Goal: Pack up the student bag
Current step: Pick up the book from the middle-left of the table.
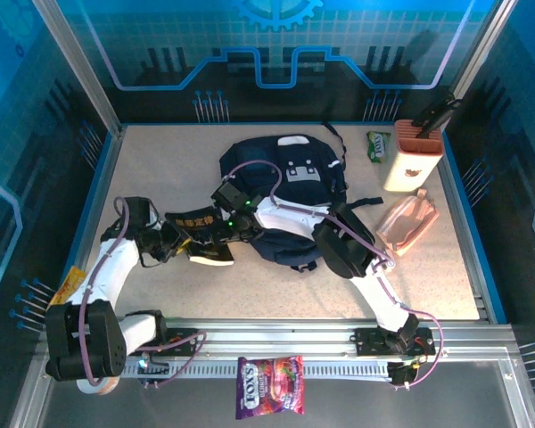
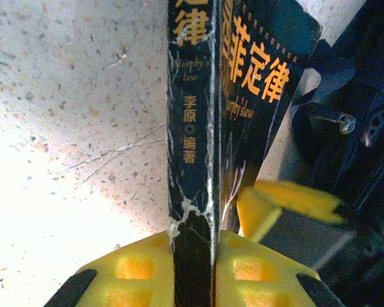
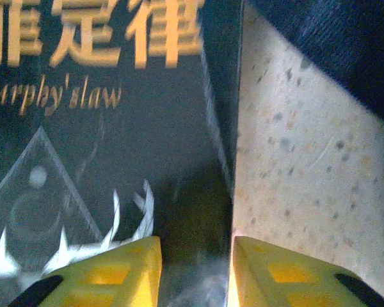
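Observation:
The student bag (image 1: 290, 174), dark navy with pale grey patches, lies in the middle of the table; part of it also shows as dark fabric (image 2: 361, 137) (image 3: 333, 38). Just left of it a black book (image 1: 196, 223) with gold lettering is tilted, its spine raised. My left gripper (image 1: 178, 241) (image 2: 193, 268) is shut on the book's spine (image 2: 192, 128), yellow fingers pressed to both sides. My right gripper (image 1: 218, 217) (image 3: 195, 272) reaches from the bag side; its jaws stand apart astride the book's cover edge (image 3: 102, 147). Its yellow fingers (image 2: 288, 204) look blurred beside the cover.
A pink pouch (image 1: 408, 223), a cream pen holder (image 1: 413, 156) and a green packet (image 1: 377, 145) sit at the right of the speckled table (image 1: 160, 160). A purple candy bag (image 1: 269, 386) lies on the front rail. Blue walls enclose the table.

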`<move>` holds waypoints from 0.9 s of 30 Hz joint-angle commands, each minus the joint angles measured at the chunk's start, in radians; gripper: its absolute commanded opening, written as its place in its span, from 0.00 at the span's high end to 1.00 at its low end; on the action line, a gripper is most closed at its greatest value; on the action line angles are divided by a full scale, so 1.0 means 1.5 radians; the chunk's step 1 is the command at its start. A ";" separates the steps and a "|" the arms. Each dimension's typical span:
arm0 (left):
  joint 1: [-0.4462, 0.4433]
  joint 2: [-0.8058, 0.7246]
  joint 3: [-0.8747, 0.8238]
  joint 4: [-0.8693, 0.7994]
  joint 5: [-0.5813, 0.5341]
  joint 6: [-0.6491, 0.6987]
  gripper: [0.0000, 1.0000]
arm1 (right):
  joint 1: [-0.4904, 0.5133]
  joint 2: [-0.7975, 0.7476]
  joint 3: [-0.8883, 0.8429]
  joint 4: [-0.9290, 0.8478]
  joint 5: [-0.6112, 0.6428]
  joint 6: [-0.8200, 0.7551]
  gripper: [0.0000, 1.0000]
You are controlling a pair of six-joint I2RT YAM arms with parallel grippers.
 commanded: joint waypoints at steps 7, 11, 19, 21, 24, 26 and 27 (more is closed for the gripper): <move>-0.001 -0.041 0.121 0.003 -0.073 -0.007 0.94 | -0.029 -0.254 -0.148 0.081 -0.032 0.005 0.51; -0.003 -0.043 0.182 0.017 -0.054 -0.036 0.95 | -0.062 -0.367 -0.261 0.140 -0.006 0.014 0.40; -0.013 0.005 0.238 0.151 0.068 -0.146 0.93 | -0.151 -0.554 -0.439 0.205 0.006 0.053 0.07; -0.025 0.016 0.227 0.219 0.088 -0.195 0.93 | -0.176 -0.594 -0.479 0.227 -0.001 0.076 0.01; -0.062 0.042 0.229 0.307 0.091 -0.258 0.93 | -0.215 -0.638 -0.525 0.269 -0.031 0.130 0.00; -0.091 0.068 0.246 0.347 0.087 -0.290 0.92 | -0.239 -0.659 -0.551 0.305 -0.049 0.179 0.00; -0.106 0.085 0.256 0.372 0.085 -0.308 0.92 | -0.249 -0.666 -0.565 0.330 -0.060 0.209 0.00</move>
